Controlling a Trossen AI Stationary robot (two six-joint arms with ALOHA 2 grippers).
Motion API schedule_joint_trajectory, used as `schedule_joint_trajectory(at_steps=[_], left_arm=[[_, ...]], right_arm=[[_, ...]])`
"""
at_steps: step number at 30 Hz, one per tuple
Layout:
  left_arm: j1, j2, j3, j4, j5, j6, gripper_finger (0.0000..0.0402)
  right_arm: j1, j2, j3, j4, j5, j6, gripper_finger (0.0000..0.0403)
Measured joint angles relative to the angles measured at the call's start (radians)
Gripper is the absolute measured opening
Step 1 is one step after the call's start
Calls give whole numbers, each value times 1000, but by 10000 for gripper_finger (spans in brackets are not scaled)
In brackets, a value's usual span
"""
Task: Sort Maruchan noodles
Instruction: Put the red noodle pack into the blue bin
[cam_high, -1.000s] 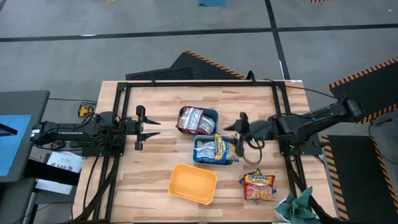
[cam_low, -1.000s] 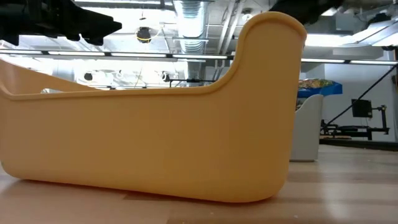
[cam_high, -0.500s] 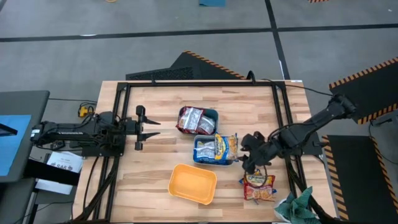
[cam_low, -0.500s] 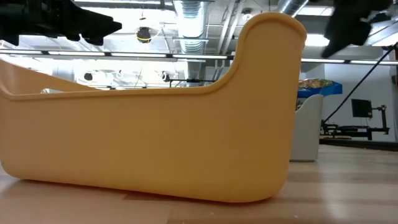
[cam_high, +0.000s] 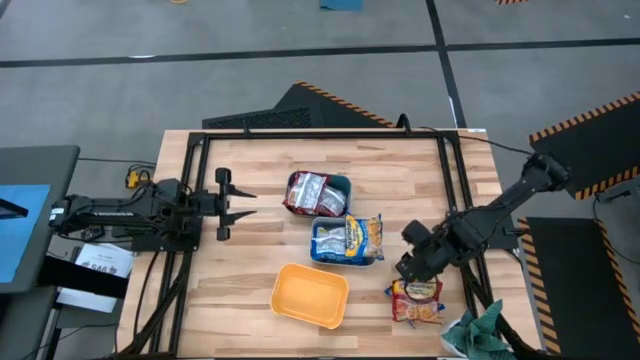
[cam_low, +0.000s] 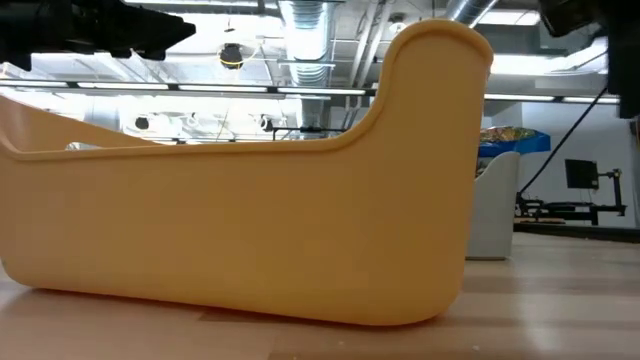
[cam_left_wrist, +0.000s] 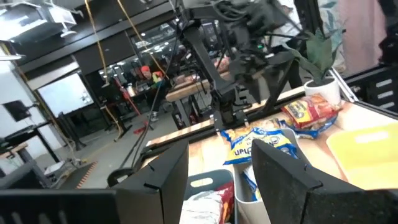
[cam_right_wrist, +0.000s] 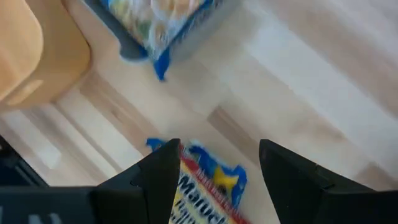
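A small stack of yellow-orange Maruchan noodles (cam_high: 417, 302) lies flat on the wooden table near its front right. My right gripper (cam_high: 404, 271) hovers open just above the stack's far end, pointing steeply down; in its wrist view the packet's printed end (cam_right_wrist: 211, 183) shows between the fingers, untouched. Blue-white packets (cam_high: 350, 238) fill a pale-blue tub (cam_high: 318, 252), one sticking out over its right rim. Red-silver packets (cam_high: 312, 190) lie in a teal tub (cam_high: 343, 186). My left gripper (cam_high: 236, 203) waits open and level at the table's left.
An empty orange tub (cam_high: 310, 295) stands near the front edge, left of the yellow-orange stack; its wall (cam_low: 240, 230) fills the low view. A green potted plant stands at the front right corner. A black frame (cam_high: 300, 134) borders the table.
My right gripper has swung from beside the pale-blue tub toward the table's near edge, coming over the yellow-orange packets. It has tipped from nearly level to steeply downward and rolled about its own axis, staying open. No packet has moved.
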Motion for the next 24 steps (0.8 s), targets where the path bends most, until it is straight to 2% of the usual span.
schedule_joint_trajectory(at_steps=[9, 14, 20, 24], left_arm=[[0, 0, 0, -5, -38, -61, 165], [0, 0, 0, -5, -38, -73, 165], [0, 0, 0, 0, -38, -79, 165], [0, 0, 0, 0, -38, -98, 165]], right_arm=[[43, 281, 253, -303, -93, 122, 240], [46, 404, 344, -277, -210, 111, 240], [57, 498, 362, -166, -332, 45, 240], [63, 547, 361, -178, -338, 43, 240]])
